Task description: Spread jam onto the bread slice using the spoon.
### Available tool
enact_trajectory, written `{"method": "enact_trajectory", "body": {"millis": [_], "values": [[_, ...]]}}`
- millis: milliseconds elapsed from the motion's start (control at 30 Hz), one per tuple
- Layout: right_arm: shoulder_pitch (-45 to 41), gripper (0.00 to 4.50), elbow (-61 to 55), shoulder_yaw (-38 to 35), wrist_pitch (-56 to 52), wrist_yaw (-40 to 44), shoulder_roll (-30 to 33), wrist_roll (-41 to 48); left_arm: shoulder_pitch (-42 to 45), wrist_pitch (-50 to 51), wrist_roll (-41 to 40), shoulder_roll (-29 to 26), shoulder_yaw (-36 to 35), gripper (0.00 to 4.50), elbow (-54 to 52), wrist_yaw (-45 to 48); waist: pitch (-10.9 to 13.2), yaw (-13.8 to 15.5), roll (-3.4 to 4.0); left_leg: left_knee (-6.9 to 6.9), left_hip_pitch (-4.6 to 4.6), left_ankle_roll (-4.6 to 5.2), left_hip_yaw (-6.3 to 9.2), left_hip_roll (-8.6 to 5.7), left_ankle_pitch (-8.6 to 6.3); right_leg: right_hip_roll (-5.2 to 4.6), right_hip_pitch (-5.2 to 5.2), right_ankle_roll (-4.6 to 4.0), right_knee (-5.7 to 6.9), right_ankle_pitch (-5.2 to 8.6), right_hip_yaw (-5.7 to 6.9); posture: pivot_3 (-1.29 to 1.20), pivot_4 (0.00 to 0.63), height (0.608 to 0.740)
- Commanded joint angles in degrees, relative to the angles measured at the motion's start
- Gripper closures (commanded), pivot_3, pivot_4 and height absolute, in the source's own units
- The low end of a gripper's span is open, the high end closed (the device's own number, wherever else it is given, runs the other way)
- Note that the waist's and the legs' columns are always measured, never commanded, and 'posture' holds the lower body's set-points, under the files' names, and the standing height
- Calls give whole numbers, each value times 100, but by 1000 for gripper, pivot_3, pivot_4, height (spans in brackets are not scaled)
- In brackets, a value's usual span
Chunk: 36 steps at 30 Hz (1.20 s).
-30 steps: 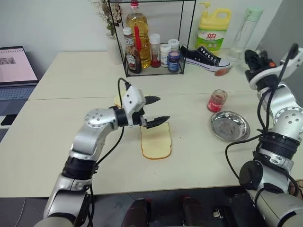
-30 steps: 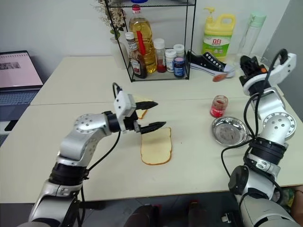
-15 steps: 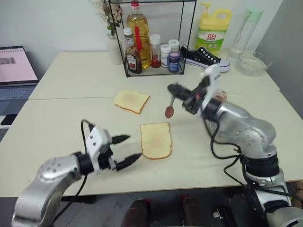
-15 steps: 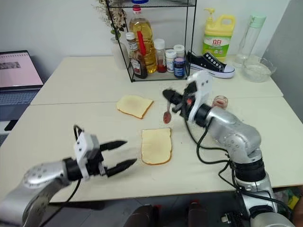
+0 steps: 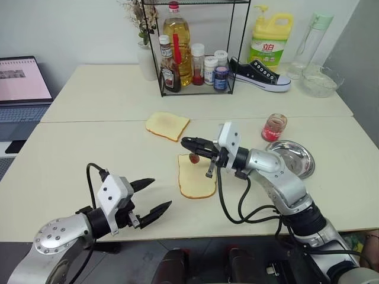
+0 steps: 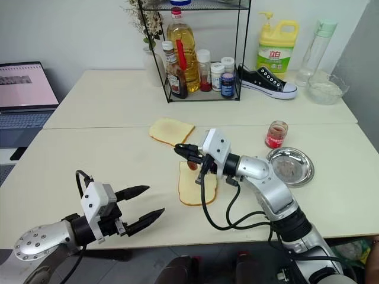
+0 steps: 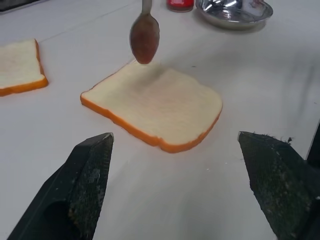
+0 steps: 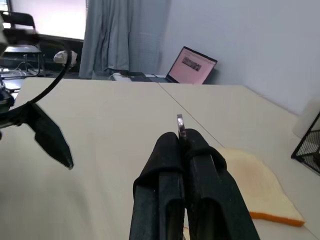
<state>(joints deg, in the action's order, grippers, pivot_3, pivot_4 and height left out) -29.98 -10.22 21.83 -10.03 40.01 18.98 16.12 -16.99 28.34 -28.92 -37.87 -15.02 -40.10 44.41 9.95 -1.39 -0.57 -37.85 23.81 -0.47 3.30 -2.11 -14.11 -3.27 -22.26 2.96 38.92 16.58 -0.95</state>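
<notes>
Spoon (image 5: pixel 194 158): jam-loaded bowl hangs over the bread slice (image 5: pixel 196 176) far edge (left wrist view shows a gap).
Right gripper (image 5: pixel 187 142): fingers pressed on the spoon handle.
Left gripper (image 5: pixel 153 196): fingers spread, near the tabletop (image 5: pixel 89 148) front edge.

Two big cream tables (image 5: pixel 89 94) stand pushed together, with a thin line between them. A plain white wall (image 5: pixel 71 23) is behind them at the top of the frame, and a laptop (image 5: pixel 21 89) sits open at the far left edge. In the right wrist view, grey curtains (image 8: pixel 120 37) hang by a bright window (image 8: pixel 47 17).
</notes>
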Motion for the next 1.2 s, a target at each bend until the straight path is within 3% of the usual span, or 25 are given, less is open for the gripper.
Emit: {"method": "enact_trajectory", "body": {"millis": [33,567,1200], "values": [[89,4457,-186,-1,380,166,-54,-183,103,-72,-91,-63,-45,355,-151,-22,0,-5,0,0,0,0,-1,0,0,0,0,0,0,0,1,0,150,740],[378,4457,-588,-179,-179,136,-315,-28,185,-13,-103,8,129,355,-196,-207,-1,-8,-1,1,-1,-1,2,-2,0,0,0,0,0,0,-1,0,150,740],[258,4457,-155,-174,102,424,-410,-240,225,152,-199,-63,105,355,-346,-421,-1,-8,-1,1,-1,-1,4,1,0,1,0,-1,0,0,1,0,150,740]]}}
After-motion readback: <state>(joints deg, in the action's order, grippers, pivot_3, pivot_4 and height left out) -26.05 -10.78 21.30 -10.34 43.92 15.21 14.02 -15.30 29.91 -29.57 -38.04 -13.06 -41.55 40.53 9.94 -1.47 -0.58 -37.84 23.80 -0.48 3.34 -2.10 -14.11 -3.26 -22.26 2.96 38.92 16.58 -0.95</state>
